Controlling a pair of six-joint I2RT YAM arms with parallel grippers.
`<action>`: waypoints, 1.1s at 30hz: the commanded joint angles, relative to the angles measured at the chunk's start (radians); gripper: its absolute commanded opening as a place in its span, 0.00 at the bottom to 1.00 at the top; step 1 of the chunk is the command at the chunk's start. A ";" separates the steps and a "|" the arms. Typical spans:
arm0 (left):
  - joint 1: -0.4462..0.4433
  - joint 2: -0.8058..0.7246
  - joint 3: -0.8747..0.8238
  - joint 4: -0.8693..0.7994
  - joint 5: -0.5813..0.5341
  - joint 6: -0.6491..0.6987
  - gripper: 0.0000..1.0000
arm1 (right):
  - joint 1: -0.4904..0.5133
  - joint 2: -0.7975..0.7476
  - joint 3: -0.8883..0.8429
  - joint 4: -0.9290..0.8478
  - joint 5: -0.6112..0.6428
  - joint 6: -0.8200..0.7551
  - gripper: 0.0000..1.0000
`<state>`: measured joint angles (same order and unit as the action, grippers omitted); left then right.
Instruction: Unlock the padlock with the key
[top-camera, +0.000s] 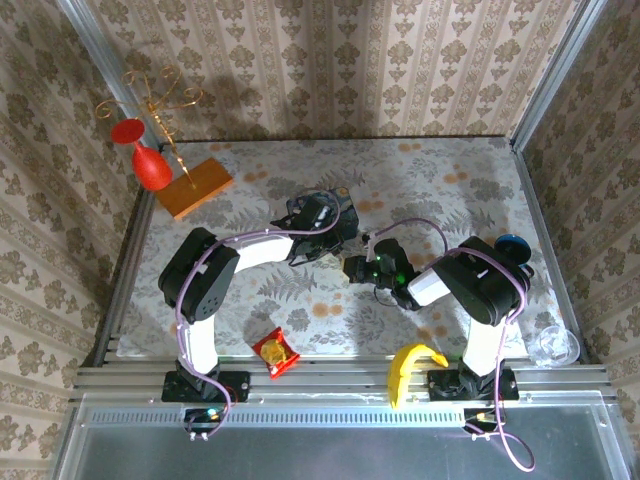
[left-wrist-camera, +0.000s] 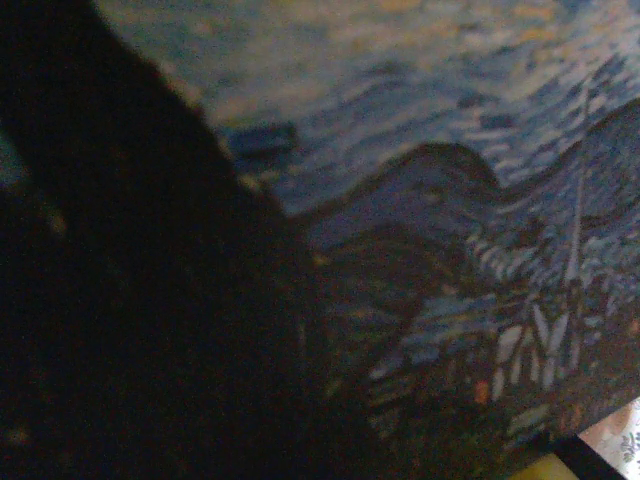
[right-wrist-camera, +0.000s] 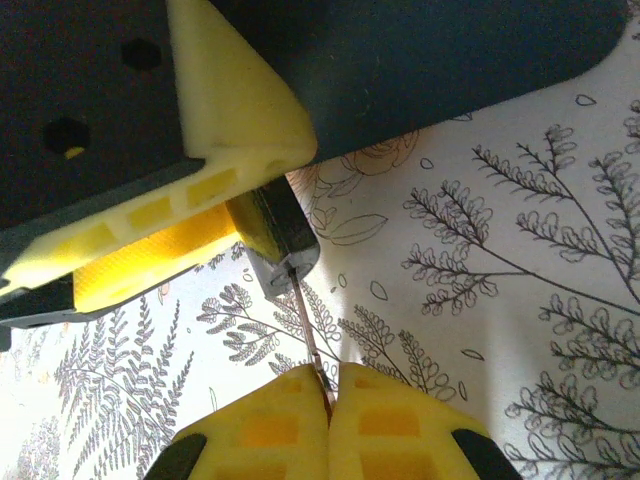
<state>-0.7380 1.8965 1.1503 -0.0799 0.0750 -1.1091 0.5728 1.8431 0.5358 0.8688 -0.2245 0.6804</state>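
Top external – arms: both arms reached inward and met near the middle of the worktop (top-camera: 440, 190), the left claw (top-camera: 335, 250) just beside the right claw (top-camera: 352, 266).
Top external – near edge: a banana (top-camera: 408, 368) lay by the right base, a snack packet (top-camera: 275, 352) by the left base, and a clear cup (top-camera: 553, 345) at the far right.
Top external – far left corner: a red goblet (top-camera: 150, 162) hung from a gold rack with a wooden base (top-camera: 195, 187).
Left wrist – surface: a painted tin (left-wrist-camera: 450, 200) in blue swirls lay very close to the lens and blurred.
Left wrist – left side: a dark mass; I could not tell what it was.
Right wrist – padlock: the padlock (right-wrist-camera: 283, 240), dark grey with a silvery lower edge, sat at the tips of the left claw (right-wrist-camera: 262, 185), raised above the worktop (right-wrist-camera: 520, 250).
Right wrist – left claw state: its yellow fingers appeared clamped on the padlock.
Right wrist – key: the key (right-wrist-camera: 310, 330) ran as a thin blade from the padlock's lower edge down to the right claw (right-wrist-camera: 330, 395).
Right wrist – right claw state: clenched, fingertips pressed together on the key.
Right wrist – contact: the key's tip touched the padlock; how deep it went in could not be told.
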 joint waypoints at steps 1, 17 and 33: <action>0.008 -0.025 -0.016 -0.014 0.014 -0.035 0.00 | -0.002 -0.001 -0.033 0.009 -0.013 -0.016 0.00; 0.014 -0.025 -0.023 0.007 0.016 -0.057 0.00 | 0.021 0.004 -0.057 0.038 -0.007 -0.010 0.00; 0.014 -0.025 -0.035 0.018 0.052 -0.069 0.00 | 0.021 0.057 -0.011 0.098 0.019 0.013 0.00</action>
<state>-0.7315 1.8957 1.1381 -0.0467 0.0990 -1.1530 0.5835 1.8648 0.5014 0.9665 -0.2241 0.6849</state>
